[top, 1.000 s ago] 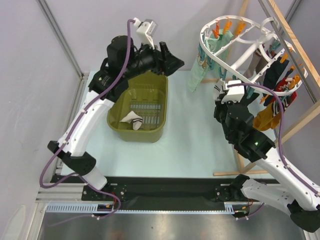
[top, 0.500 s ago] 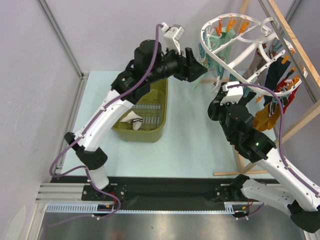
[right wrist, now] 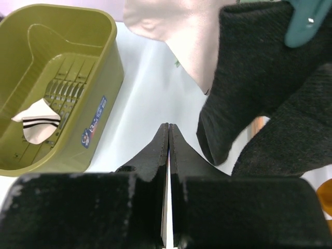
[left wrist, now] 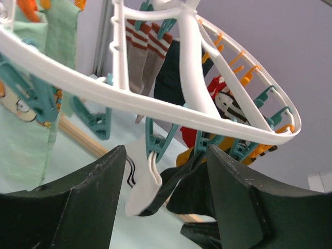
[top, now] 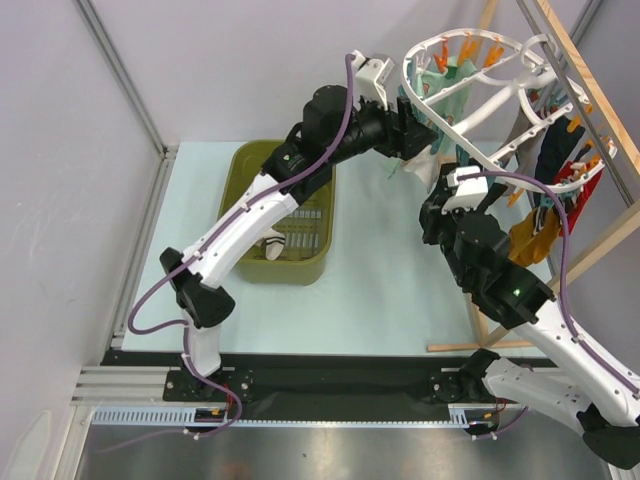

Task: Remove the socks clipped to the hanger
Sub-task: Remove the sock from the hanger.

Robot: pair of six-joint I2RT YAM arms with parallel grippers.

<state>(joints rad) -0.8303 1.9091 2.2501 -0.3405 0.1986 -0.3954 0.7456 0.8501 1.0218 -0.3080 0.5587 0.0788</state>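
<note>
The white oval hanger [top: 480,85] hangs at the back right with orange and teal pegs. Clipped to it are mint socks [top: 441,84], black socks and a mustard sock [top: 533,236]. My left gripper [top: 415,135] is open just under the ring's near rim. In the left wrist view my left gripper [left wrist: 166,155] has a white sock with black stripes [left wrist: 139,187] and a black sock [left wrist: 205,192] between its open jaws, both hanging from teal pegs and not gripped. My right gripper [top: 437,207] is shut and empty below the hanger; its closed tip [right wrist: 168,127] is beside hanging black socks [right wrist: 259,78].
An olive-green tub [top: 246,188] stands at the left with a striped sock [top: 268,243] in it; the tub also shows in the right wrist view [right wrist: 98,67]. A light wooden rack [top: 600,100] holds the hanger at the right. A mint bear-print sock [left wrist: 26,119] hangs to the left.
My left arm has swung from above the tub rightwards up to the hanger, its gripper open. The right arm has barely moved.
</note>
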